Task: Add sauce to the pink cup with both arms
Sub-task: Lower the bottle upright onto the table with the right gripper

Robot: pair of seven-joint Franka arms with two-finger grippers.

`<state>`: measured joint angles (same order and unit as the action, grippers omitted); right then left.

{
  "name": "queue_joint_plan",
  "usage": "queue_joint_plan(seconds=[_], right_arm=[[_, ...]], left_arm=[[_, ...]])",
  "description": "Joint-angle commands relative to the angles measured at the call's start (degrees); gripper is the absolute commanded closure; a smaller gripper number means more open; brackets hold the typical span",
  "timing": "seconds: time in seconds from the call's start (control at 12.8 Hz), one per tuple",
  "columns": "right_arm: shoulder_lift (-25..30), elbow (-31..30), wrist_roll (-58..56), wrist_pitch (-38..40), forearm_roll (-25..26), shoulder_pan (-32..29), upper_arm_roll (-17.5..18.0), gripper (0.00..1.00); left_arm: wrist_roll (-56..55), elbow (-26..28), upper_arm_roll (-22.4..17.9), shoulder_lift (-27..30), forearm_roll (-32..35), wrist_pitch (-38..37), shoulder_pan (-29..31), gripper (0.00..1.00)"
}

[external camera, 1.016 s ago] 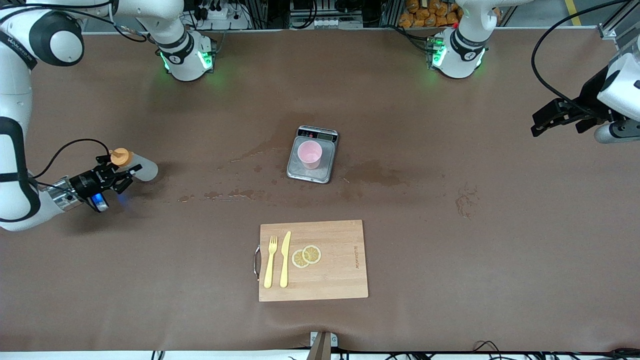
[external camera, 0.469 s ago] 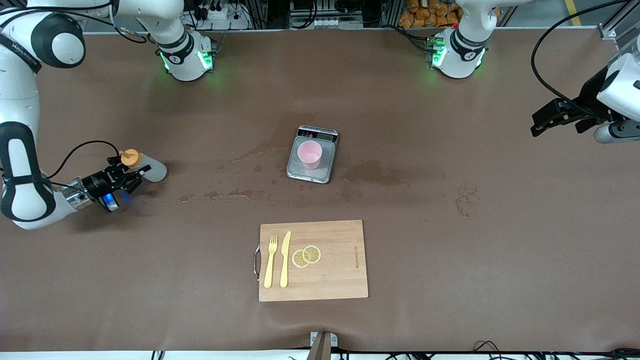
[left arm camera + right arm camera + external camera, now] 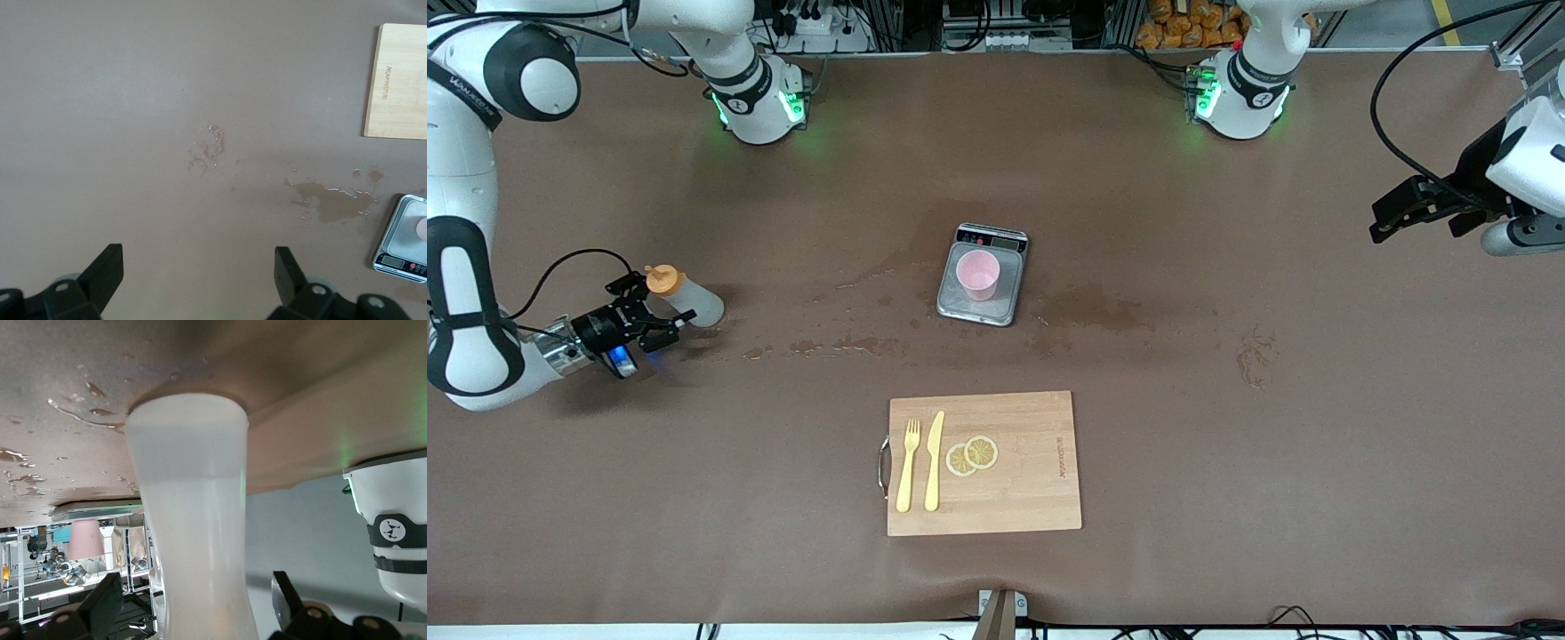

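Observation:
The sauce bottle [image 3: 691, 302], whitish with an orange cap, stands with its base on the table near the right arm's end. My right gripper [image 3: 655, 308] is open around it, one finger on each side and neither touching. In the right wrist view the bottle [image 3: 193, 520] fills the gap between the fingers of the right gripper [image 3: 195, 590]. The pink cup [image 3: 978, 274] sits on the grey scale [image 3: 959, 308] at mid-table. My left gripper [image 3: 1376, 224] hangs open and holds nothing over the left arm's end of the table; the left wrist view shows this gripper [image 3: 199, 263] above bare table.
A wooden cutting board [image 3: 1032, 484] lies nearer the front camera than the scale, with a fork [image 3: 908, 464], a knife [image 3: 934, 460] and lemon slices [image 3: 971, 454] on it. Wet spill patches [image 3: 1089, 311] lie around the scale.
The right gripper has opened and let go of the sauce bottle, which now stands on the table a little closer to the middle. The left arm has not moved.

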<state>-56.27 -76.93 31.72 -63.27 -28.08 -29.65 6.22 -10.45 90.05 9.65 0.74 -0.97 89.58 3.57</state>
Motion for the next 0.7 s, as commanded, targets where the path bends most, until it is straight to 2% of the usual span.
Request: queue_joint_plan(seconds=[0.0, 0.23, 0.63], right_arm=[[0.9, 6.5, 2.9, 5.9, -0.8, -1.0, 0.2, 0.0], [2.0, 11.5, 2.7, 9.6, -1.2, -2.9, 0.9, 0.0], [6.1, 14.5, 2.6, 10.8, -1.4, -2.4, 1.8, 0.0]], left_arm=[[1.0, 0.0, -0.2, 0.4, -1.0, -0.6, -0.1, 0.0], [1.1, 0.0, -0.2, 0.4, -1.0, -0.7, -0.1, 0.0], [1.0, 0.0, -0.2, 0.2, -1.0, -0.5, -0.2, 0.0]])
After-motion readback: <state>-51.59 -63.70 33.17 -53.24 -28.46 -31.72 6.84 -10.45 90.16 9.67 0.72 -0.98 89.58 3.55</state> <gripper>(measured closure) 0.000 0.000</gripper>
